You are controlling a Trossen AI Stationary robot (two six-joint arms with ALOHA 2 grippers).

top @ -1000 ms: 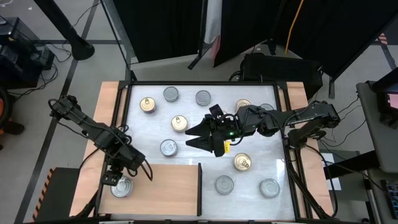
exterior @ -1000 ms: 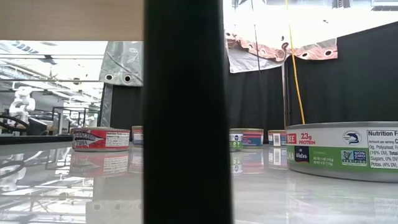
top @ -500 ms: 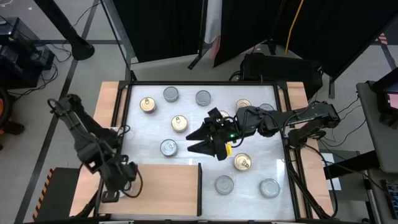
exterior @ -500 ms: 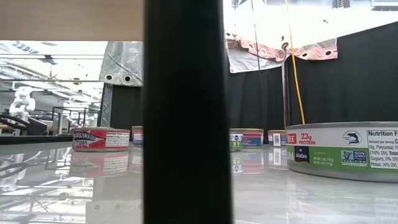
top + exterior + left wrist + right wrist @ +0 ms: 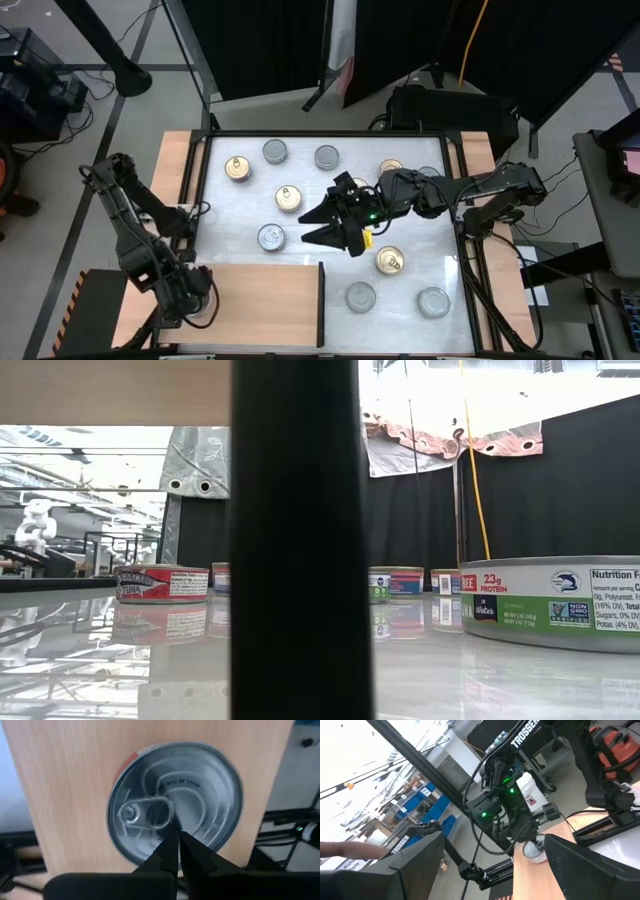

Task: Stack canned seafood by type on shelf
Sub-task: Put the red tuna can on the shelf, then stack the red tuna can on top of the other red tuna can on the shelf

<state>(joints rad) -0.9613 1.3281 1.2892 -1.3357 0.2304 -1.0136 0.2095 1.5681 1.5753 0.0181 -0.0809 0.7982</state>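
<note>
The shelf (image 5: 265, 305), a light wooden board with a dark upright edge (image 5: 321, 305), lies at the table's near left. A silver-lidded pull-tab can (image 5: 200, 785) stands on its left end (image 5: 65, 780). My left gripper (image 5: 175, 834) points down over that lid with its fingers shut; in the high view my left gripper (image 5: 188, 303) hides the can. My right gripper (image 5: 314, 225) hangs open and level above the table's middle, holding nothing. Several gold-lidded cans (image 5: 289, 198) and silver-lidded cans (image 5: 270, 237) stand loose on the white tabletop. My left gripper's shut fingertips (image 5: 169, 845) stand over the can's lid beside the pull tab (image 5: 145, 812), coming from above. Whether they touch the lid I cannot tell.
Loose cans stand at the far left (image 5: 237, 168), far middle (image 5: 327, 157) and near right (image 5: 433, 301). In the low view the shelf's dark upright (image 5: 295, 540) blocks the middle, with a red-labelled can (image 5: 160, 582) to its left and a large near can (image 5: 555, 600) to its right.
My left arm has swung toward the table's left and near edges. Its gripper has moved over the silver can on the shelf's left end. That can showed beside the gripper a second ago; the gripper now hides it in the high view.
</note>
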